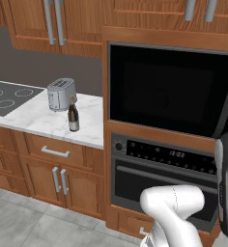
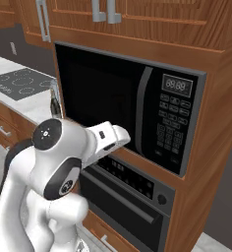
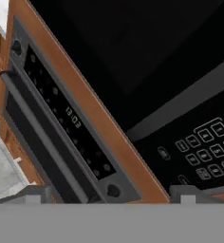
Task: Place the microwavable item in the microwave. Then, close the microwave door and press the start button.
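Observation:
The microwave sits built into the wooden cabinet, and its black door lies shut flush against the front. Its control strip with display and keypad is on the right side. The microwavable item is out of view. My white hand reaches up from the lower left toward the door's bottom edge. In the tilted hand view my gripper is open, its fingertips far apart with nothing between them. It points at the door's lower corner and the keypad.
A black oven with a bar handle sits right below the microwave. On the marble counter to the left stand a silver toaster and a dark wine bottle, beside a cooktop. Wooden cabinets hang above.

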